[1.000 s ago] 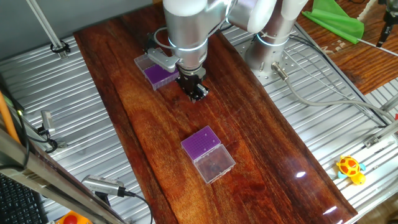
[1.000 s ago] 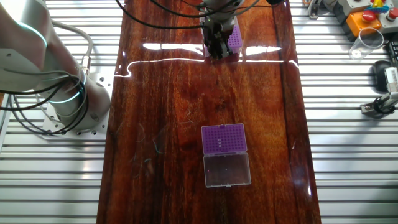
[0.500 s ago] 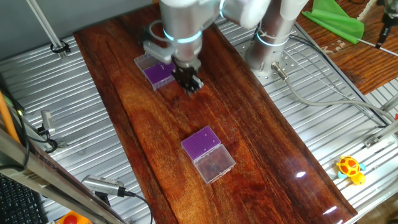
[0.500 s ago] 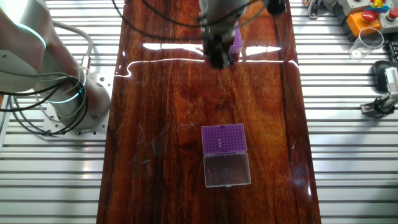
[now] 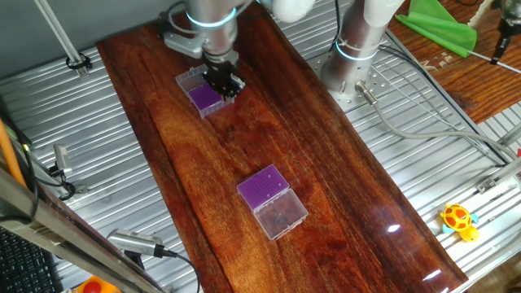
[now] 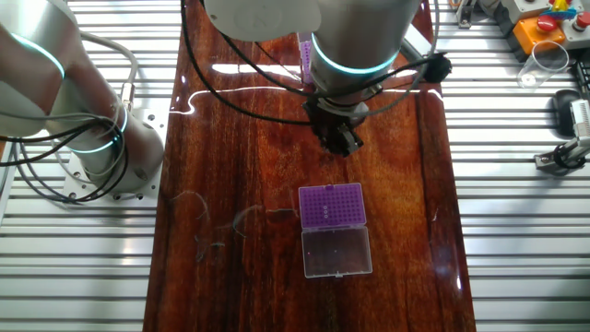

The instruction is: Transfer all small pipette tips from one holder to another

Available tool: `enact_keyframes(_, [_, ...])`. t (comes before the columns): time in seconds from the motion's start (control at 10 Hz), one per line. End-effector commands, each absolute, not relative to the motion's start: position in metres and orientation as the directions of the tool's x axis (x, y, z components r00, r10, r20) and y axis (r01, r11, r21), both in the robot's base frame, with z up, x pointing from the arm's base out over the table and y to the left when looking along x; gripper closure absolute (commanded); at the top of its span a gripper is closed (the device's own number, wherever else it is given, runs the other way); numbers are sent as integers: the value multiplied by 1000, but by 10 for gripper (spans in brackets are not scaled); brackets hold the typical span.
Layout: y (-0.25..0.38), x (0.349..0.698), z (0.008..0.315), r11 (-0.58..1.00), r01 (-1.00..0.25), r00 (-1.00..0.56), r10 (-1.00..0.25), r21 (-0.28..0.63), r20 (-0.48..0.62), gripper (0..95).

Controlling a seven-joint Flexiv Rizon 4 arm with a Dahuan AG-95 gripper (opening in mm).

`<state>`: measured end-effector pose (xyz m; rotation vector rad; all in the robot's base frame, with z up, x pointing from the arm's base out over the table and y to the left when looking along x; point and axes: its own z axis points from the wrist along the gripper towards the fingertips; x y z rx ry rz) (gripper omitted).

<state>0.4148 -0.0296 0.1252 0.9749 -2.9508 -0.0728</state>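
One fixed view: gripper (image 5: 223, 81), grip state unclear, hides part of far purple holder (image 5: 203, 98)

Wood tabletop (image 5: 326, 171) – ribbed metal surround (image 5: 98, 155).

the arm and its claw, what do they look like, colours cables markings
The arm is built of thick, rounded silver-grey metal segments, each joint ringed by a thin glowing cyan band. Black cables loop along it and hang beside the wrist. The claw is small, black and blocky, with two short dark fingers. No lettering or logo is legible in either view.
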Motion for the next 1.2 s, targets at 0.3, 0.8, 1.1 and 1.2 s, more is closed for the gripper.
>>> enact_keyframes(0.3, [-29, 413, 126, 900, -434, -900, -435, 39, 27, 950])
enact_keyframes(0.8, [-87, 417, 112, 836, -549, -835, -549, 16, 22, 950])
enact_keyframes(1.1, [-111, 424, 104, 810, -587, -810, -587, 15, 12, 950])
enact_keyframes(1.2, [-115, 425, 102, 805, -594, -805, -594, 13, 7, 950])
